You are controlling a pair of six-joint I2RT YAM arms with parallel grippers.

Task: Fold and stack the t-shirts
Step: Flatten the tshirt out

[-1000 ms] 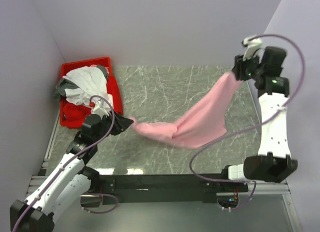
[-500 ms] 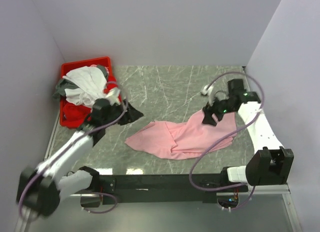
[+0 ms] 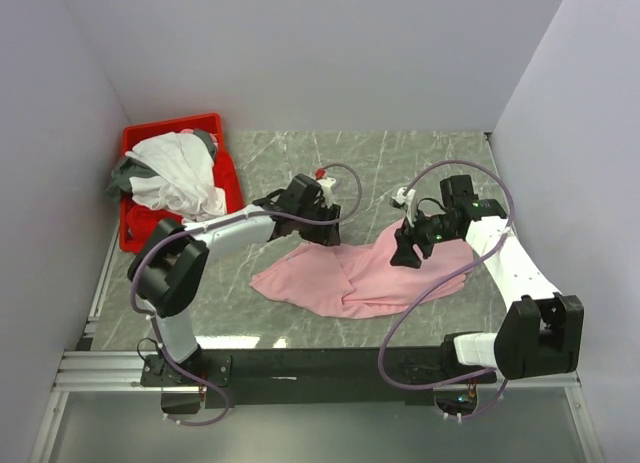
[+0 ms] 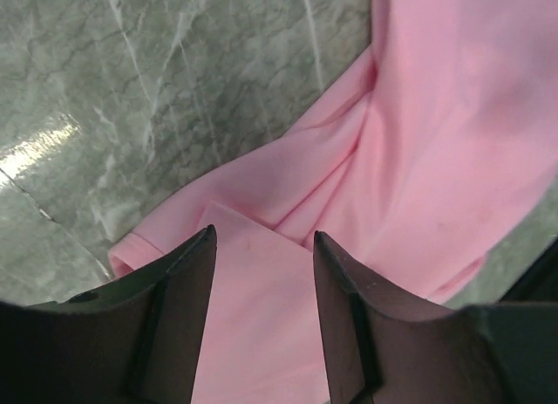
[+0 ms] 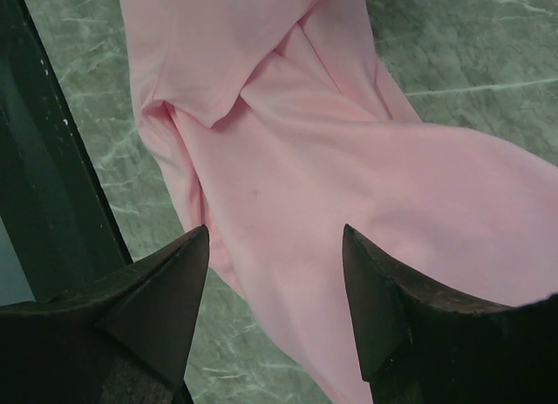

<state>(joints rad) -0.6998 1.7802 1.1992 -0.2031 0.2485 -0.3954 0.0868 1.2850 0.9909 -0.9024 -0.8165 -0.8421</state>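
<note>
The work surface is a table [image 3: 270,163] with a glossy grey-green marble-pattern top crossed by pale veins. Plain, matte, pale lavender panels enclose it on three sides: a back wall [image 3: 300,53], a left wall [image 3: 50,133] and a right wall [image 3: 590,133]. A black rail [image 3: 320,364] runs along the near edge, beside an aluminium frame [image 3: 100,363]. Lighting is even; one bright glare patch [image 3: 262,340] reflects off the top close to the rail.
</note>
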